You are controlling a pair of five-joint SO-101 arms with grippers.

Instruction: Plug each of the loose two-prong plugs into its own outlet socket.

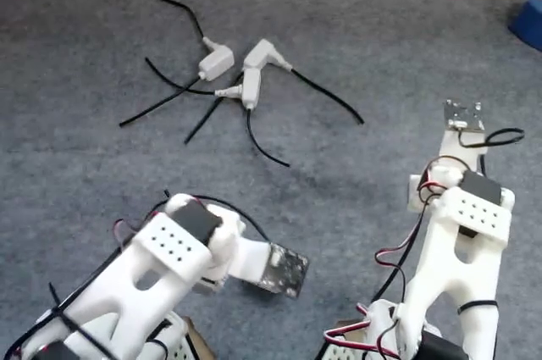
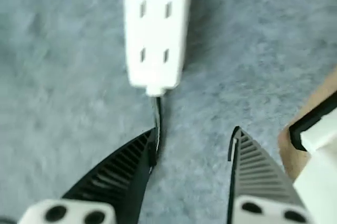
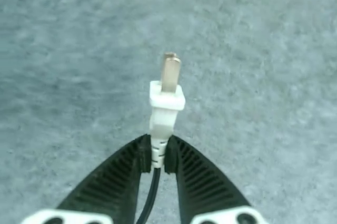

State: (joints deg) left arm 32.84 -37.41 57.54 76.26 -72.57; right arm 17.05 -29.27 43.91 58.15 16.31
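One plug [image 3: 167, 97] clenched at its neck in right gripper [image 3: 158, 153] jaws, clear of table [image 3: 263, 34]; left gripper [image 2: 195, 139] jaws released over outlet block [image 2: 156, 34] lying there; advise pinning block, then squaring prongs [image 3: 169, 71] to slots [image 2: 142, 9].

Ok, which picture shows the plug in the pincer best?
The right wrist view: the plug sits close up, its neck pinched in the right pincer. The high view shows the camera's black cable looping by that arm's tip. The left wrist view faces a white outlet block.
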